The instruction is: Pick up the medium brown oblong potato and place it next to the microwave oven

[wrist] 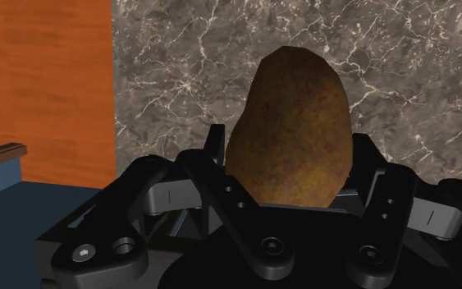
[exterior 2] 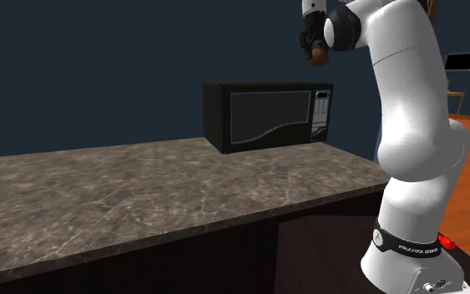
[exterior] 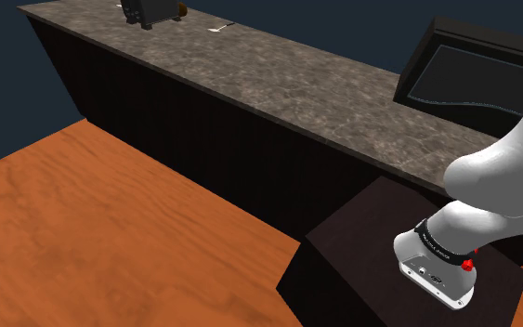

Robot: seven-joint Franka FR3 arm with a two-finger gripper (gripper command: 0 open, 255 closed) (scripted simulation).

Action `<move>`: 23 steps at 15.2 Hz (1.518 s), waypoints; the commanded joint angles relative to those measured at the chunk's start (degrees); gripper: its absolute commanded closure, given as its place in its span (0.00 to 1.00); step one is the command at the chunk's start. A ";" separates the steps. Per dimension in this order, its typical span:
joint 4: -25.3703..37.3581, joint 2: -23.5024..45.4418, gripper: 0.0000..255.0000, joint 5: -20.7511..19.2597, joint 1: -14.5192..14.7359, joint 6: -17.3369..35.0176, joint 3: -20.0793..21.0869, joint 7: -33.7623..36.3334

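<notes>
Over at the second exterior view's left, my worktop (exterior 2: 99, 196) runs bare and marbled. Further right, the black microwave oven (exterior 2: 268, 115) stands on it, towards the back. High above the oven's right-hand end hangs my claw (exterior 2: 312, 38), with a brown lump just under it. That lump is the potato (exterior 2: 317, 57), well clear of the worktop and of the oven's top. My white arm (exterior 2: 408, 108) fills the far right.

In the wrist view the potato is oblong and mottled brown, and my two black fingers (wrist: 214, 148) are pinching it from either side. Marbled worktop lies beyond it, and past that surface's edge is the orange wooden floor (wrist: 40, 74).

So I judge the pick finished, with the potato gripped and raised. What is left is the placing. I have to bring it down onto open worktop just beside the oven, rest it there, spread my fingers and draw away. Being rounded, it may roll when I release it.
</notes>
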 commanded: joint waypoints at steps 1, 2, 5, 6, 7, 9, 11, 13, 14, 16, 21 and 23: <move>-2.62 -0.69 1.00 -0.64 0.55 2.02 -0.16 -0.43; -5.14 -1.77 1.00 -1.37 1.65 3.52 -0.27 -0.14; -11.54 -4.48 1.00 -3.16 4.20 7.48 -0.38 0.76; -13.41 -5.24 1.00 -3.65 4.87 8.68 -0.38 1.05; -15.17 -5.95 1.00 -4.10 5.48 9.83 -0.37 1.34; -18.45 -7.23 1.00 -4.90 6.53 12.01 -0.33 1.89; -21.45 -8.35 1.00 -5.58 7.39 14.08 -0.25 2.40; -24.23 -9.33 1.00 -6.17 8.12 16.05 -0.17 2.87; -25.55 -9.78 1.00 -6.43 8.43 17.00 -0.13 3.10; -28.05 -10.58 1.00 -6.90 8.99 18.86 -0.04 3.51; -33.70 -12.12 1.00 -7.77 10.01 23.26 0.16 4.38; -35.76 -12.58 1.00 -8.02 10.31 24.95 0.23 4.67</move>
